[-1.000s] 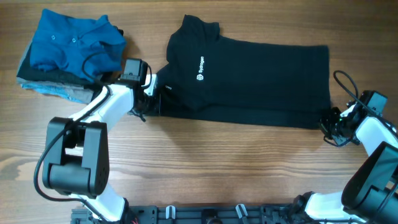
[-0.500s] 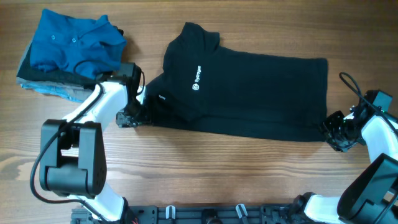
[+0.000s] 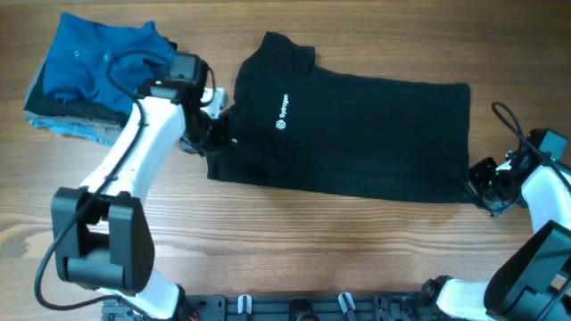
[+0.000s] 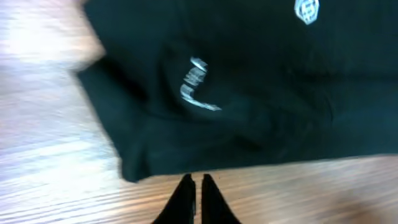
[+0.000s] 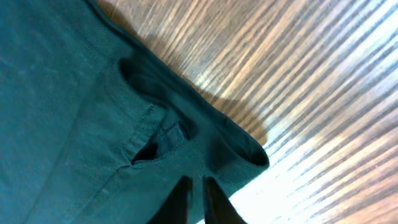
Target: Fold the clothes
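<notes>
The clothes, a black polo shirt (image 3: 357, 125), lie spread flat across the table with a sleeve at the upper left and the white chest logo (image 3: 284, 111) facing up. My left gripper (image 3: 208, 135) is above the shirt's lower left corner. In the left wrist view it (image 4: 196, 180) is shut over bare wood just below the shirt's edge, near the white lettering (image 4: 196, 84), and holds nothing. My right gripper (image 3: 477, 185) is at the shirt's lower right corner. In the right wrist view it (image 5: 198, 183) is just starting to open above the hem corner (image 5: 242, 155), with no fabric visibly pinched.
A blue buttoned polo (image 3: 98, 62) lies on a stack of grey and light-blue garments (image 3: 76, 127) at the back left, close behind my left arm. The wooden table (image 3: 312, 241) shows along the front.
My left gripper rose above the shirt's left edge and closed. The right gripper began to open at the hem corner.
</notes>
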### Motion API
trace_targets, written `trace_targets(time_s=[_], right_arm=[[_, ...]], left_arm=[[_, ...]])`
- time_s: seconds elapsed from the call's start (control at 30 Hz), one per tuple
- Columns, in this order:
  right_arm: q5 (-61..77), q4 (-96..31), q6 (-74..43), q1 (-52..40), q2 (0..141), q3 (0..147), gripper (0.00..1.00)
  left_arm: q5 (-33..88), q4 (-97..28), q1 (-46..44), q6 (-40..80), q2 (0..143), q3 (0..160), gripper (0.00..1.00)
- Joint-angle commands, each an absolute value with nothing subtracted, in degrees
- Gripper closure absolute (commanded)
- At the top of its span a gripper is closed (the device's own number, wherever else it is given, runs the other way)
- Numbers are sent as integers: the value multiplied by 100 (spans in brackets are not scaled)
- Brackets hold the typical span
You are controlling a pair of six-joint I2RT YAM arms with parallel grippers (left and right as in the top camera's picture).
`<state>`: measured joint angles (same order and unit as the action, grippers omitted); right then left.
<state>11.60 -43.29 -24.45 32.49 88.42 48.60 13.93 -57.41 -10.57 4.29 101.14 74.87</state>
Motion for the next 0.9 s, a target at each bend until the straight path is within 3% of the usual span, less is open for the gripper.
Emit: trace_targets(time_s=[0.0,0.03,0.1,0.13,0.53,0.87], right_arm=[[1247,-4320,-2624,3271,8698,5000,54],[1249,-4259,-2674,3271,8698,5000,35],[1249,-4139,-2672,3271,8698,5000,26],[1256,-4099,-2676,3271,8698,5000,24],[2058,-3970,-2397,3680,8248,5472,23],[3002,-4117,-1778,3682,8025,5496,24]], left_arm=[[1612,-5542,-1411,231,10062,7328,95],[1664,-5487,-1520,73,10062,7328,77],[1693,-5489,-1769,-410,10062,7328,39],[1691,-5485,-1883,-506,10062,7328,30],[1500,-5481,-2165,-563,10106,7306,26],[1557,-5092,-2493,-554,10630,7048,37]])
